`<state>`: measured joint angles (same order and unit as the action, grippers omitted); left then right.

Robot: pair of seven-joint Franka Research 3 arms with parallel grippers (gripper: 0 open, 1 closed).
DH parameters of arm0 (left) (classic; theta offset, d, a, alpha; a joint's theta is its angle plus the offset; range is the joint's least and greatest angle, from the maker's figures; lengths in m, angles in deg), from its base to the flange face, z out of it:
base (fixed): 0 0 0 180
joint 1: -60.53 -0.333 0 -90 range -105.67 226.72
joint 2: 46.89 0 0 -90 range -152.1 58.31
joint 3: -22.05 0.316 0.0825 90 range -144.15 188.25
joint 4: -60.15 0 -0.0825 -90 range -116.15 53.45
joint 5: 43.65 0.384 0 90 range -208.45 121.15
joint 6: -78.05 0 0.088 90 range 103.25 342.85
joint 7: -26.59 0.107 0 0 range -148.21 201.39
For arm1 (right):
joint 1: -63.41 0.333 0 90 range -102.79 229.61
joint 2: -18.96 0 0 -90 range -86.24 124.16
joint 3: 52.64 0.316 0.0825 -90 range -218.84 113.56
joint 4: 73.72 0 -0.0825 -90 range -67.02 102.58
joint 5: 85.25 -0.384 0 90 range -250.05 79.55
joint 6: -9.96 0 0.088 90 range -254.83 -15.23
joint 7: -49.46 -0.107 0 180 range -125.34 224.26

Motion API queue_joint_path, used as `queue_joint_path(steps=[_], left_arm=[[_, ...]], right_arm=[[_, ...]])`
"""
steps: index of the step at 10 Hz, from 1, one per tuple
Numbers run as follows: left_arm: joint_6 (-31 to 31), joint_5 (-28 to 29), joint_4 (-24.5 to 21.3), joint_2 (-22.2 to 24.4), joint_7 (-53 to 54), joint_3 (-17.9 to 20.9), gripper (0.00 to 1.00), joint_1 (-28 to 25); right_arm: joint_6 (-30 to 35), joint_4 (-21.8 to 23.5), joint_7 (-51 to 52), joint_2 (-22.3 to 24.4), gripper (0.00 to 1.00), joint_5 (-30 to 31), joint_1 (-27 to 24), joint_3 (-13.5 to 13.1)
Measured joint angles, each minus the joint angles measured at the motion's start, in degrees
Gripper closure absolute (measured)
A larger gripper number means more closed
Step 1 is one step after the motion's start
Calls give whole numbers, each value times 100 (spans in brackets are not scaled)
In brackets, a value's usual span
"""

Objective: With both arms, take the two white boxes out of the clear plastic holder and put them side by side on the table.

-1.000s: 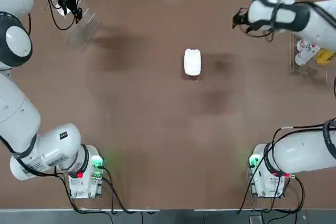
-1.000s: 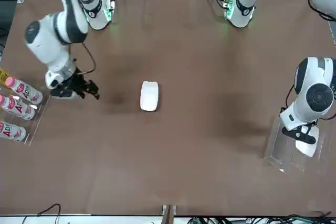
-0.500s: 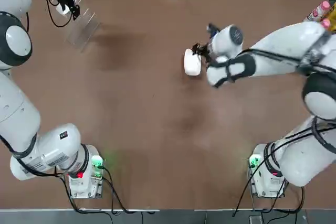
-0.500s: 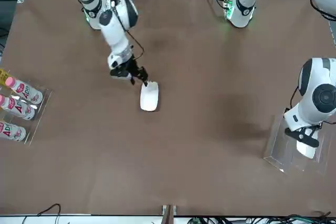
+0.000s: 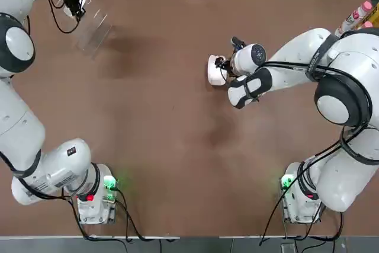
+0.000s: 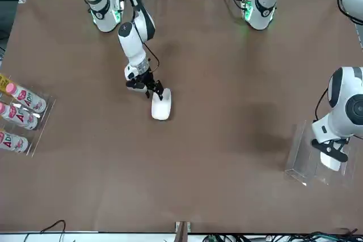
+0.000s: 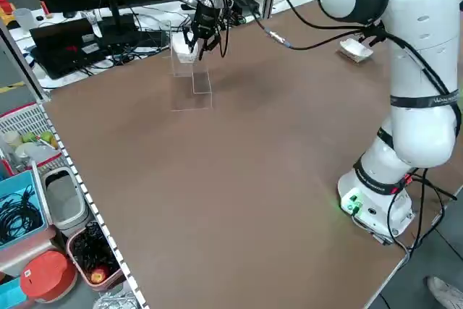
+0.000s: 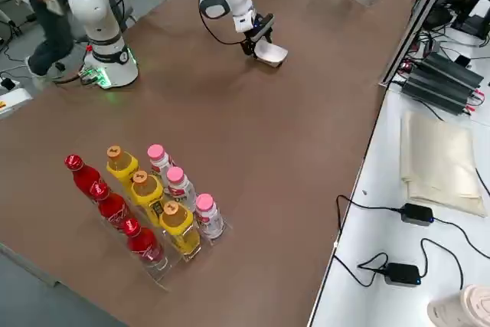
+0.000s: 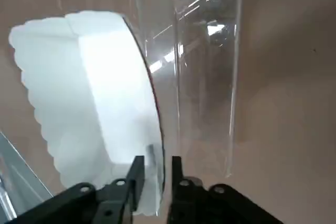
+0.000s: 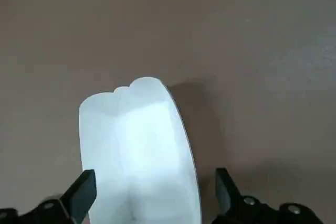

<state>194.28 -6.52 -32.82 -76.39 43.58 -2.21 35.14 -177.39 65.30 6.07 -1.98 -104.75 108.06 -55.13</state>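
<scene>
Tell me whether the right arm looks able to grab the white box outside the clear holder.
Probably yes: the right end effector is open at the white box, a finger toward either side, nothing visibly blocking it.

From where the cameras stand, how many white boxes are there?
2. One box lies on the table, at the right gripper; the other is in the clear holder, at the left gripper.

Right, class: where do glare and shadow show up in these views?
Left wrist view: bright glints streak the clear plastic holder; right wrist view: a dark shadow beside the white box; top view: a green glow around the base lights.
</scene>
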Motion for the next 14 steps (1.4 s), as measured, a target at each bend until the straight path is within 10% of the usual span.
queue_joint_path(steps=[3, 7, 14], left_arm=[[-1, 0, 39, 0, -226, -40, 98, 45], [-525, -575, 157, 66, -1037, -469, 98, 60], [-1286, -1106, 111, 131, -4099, -1903, 98, 609]], right_arm=[[-9, -109, 0, -223, 1, -61, 4, -1], [-100, -406, 0, -673, 15, -66, 5, -6], [-101, -538, 1, -681, 98, -536, 214, -6]])
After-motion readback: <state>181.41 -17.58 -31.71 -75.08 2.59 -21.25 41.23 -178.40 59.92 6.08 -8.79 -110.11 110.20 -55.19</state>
